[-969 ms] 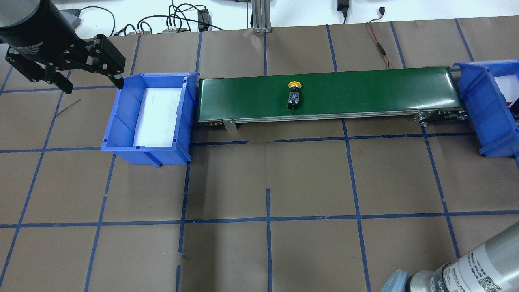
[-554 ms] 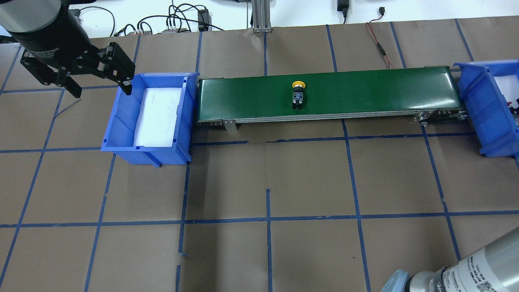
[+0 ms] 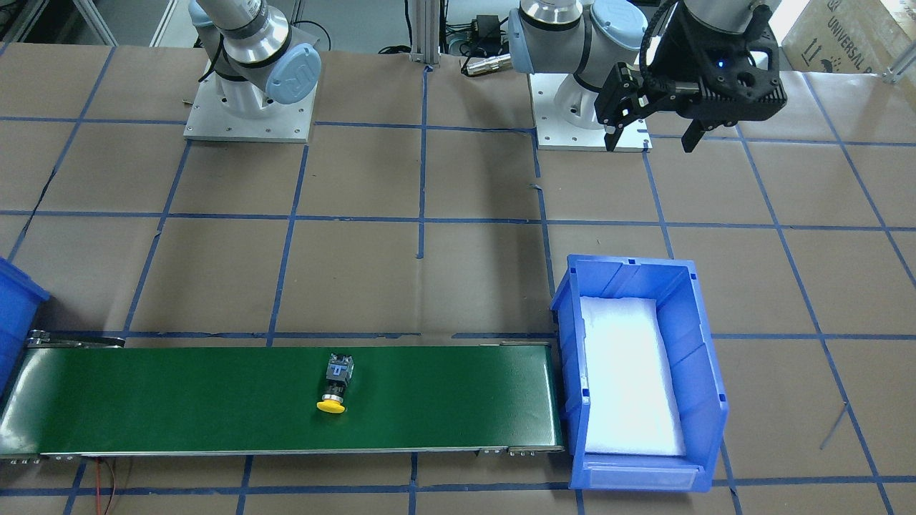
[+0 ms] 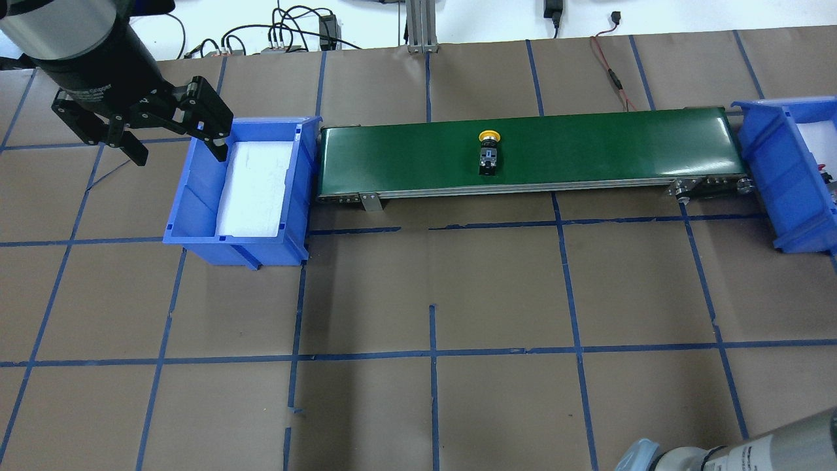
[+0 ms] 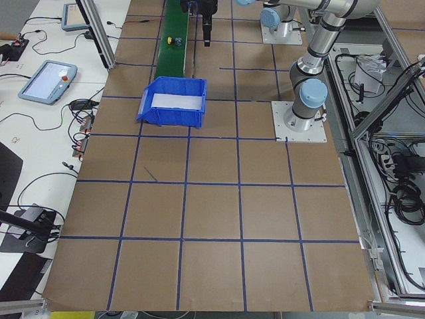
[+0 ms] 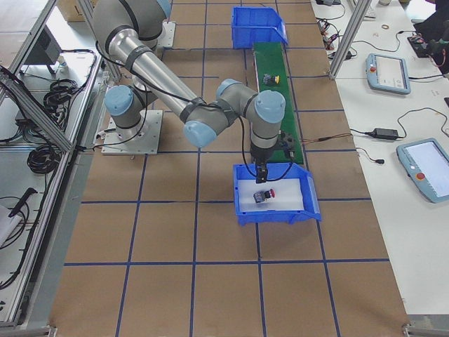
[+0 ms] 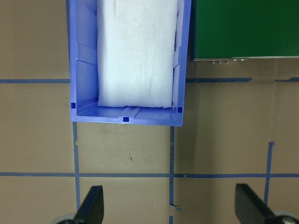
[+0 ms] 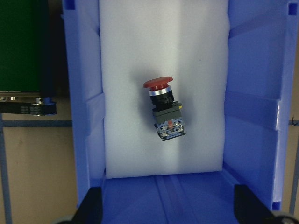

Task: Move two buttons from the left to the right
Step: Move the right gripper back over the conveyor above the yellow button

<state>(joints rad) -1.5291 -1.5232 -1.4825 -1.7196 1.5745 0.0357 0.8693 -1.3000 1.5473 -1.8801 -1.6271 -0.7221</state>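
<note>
The yellow button [image 4: 489, 152] [image 3: 336, 390] lies on its side mid-way along the green conveyor belt [image 4: 588, 144] [image 3: 179, 400]. The red button [image 8: 163, 109] [image 6: 264, 196] rests on white foam inside the right blue bin [image 8: 252, 93] [image 6: 309, 200]. My right gripper [image 8: 168, 207] [image 6: 261, 172] hangs open above that bin, holding nothing. My left gripper [image 4: 178, 156] [image 3: 651, 143] [image 7: 170, 207] is open and empty, high up by the left blue bin [image 4: 196, 196] [image 3: 698, 343] [image 7: 79, 56], which holds only foam.
The belt spans the gap between the two bins along the table's far side. Brown paper with blue tape lines covers the table [image 4: 431, 294]. Cables [image 4: 288, 33] lie behind the belt. The arm bases [image 3: 247, 107] stand on the robot's side.
My left gripper has moved right, toward the left bin's far corner, still open. The yellow button has travelled a little to the right on the belt.
</note>
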